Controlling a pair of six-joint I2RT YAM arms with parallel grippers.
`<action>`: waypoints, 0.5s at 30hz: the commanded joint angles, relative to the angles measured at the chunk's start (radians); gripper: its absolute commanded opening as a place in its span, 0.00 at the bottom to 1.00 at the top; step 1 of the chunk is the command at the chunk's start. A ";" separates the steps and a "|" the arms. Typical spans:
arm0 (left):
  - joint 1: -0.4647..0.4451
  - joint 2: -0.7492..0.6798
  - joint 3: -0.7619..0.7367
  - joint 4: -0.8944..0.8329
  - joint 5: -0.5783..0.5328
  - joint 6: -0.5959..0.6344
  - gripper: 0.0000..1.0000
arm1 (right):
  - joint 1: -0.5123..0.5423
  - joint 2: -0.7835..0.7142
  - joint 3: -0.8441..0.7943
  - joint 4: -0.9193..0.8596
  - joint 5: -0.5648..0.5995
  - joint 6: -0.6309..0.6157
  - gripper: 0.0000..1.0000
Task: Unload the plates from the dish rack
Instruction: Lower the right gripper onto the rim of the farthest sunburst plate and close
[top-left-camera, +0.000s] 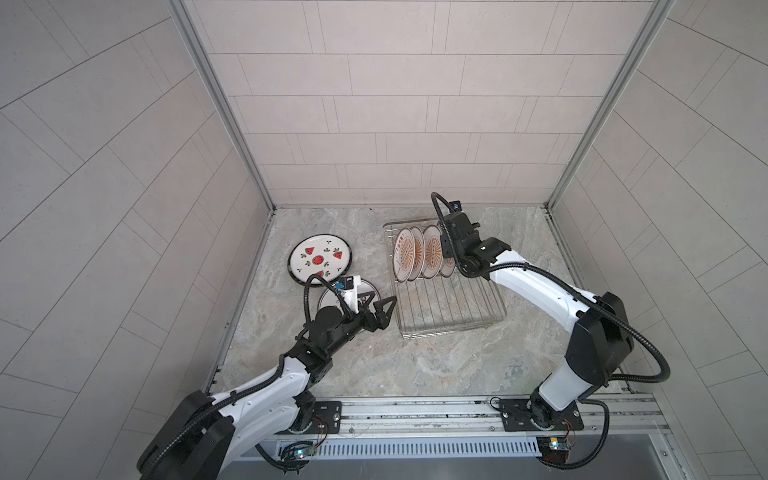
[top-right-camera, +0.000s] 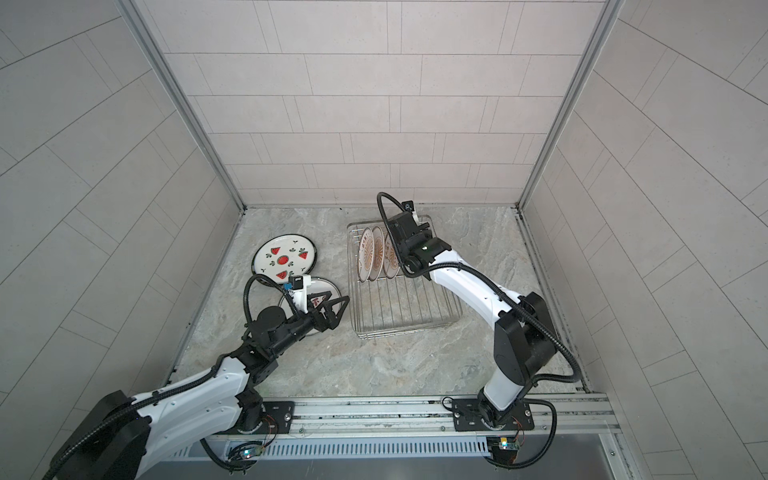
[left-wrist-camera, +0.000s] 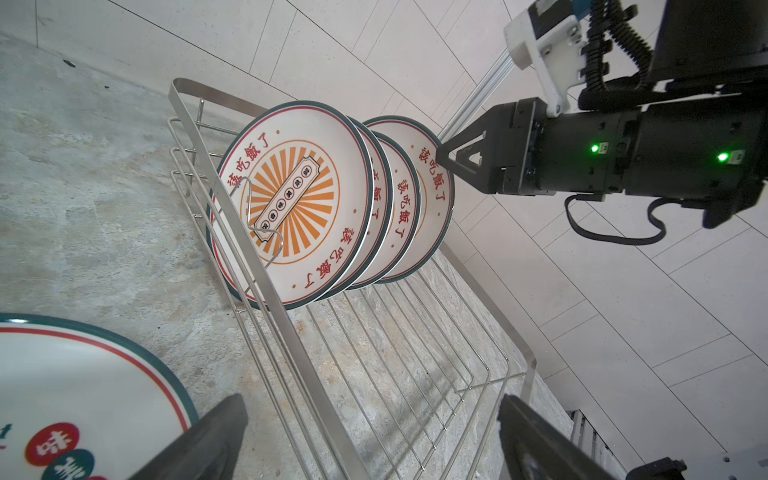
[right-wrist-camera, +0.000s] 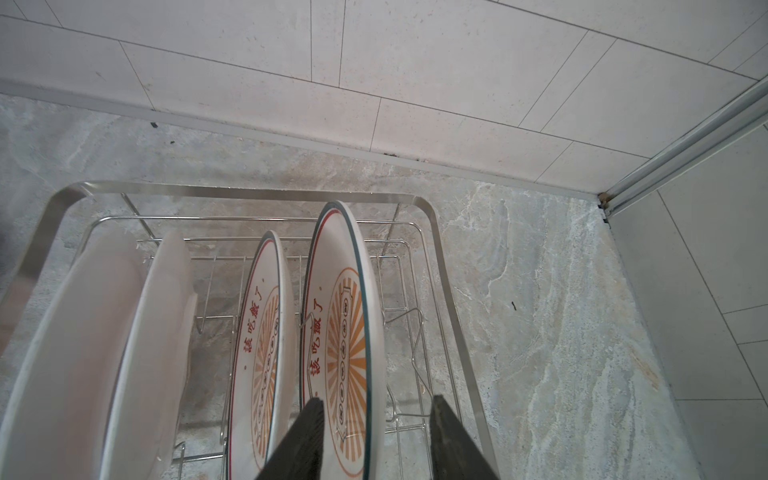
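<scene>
Right gripper (right-wrist-camera: 376, 401) is partly open, straddling the end plate (right-wrist-camera: 340, 266) rim, with a gap on one side, so no grip yet. I'd centre it, squeeze firmly and lift straight up; glazed ceramic looks slick. Four plates stand in the thin-wire dish rack (right-wrist-camera: 249, 189); the watermelon plate (top-left-camera: 320, 259) lies flat on the marbled table (top-left-camera: 415, 365); the left gripper (top-left-camera: 376, 305) is wide open and empty.

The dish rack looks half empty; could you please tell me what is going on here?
The robot is unloading the dish rack. Four plates stand upright in it; a watermelon plate and another plate lie on the table beside it. The right gripper straddles the rim of the end plate, jaws not yet clamped. The left gripper hangs open near the latter loose plate.
</scene>
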 joint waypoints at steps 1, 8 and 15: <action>-0.004 -0.015 0.016 0.014 -0.014 0.014 1.00 | -0.003 0.023 0.033 -0.038 0.058 0.005 0.39; -0.004 -0.021 0.007 -0.009 -0.104 0.007 1.00 | -0.003 0.091 0.069 -0.045 0.100 0.005 0.35; -0.004 -0.041 0.007 -0.027 -0.099 0.006 1.00 | -0.003 0.141 0.101 -0.047 0.083 -0.003 0.34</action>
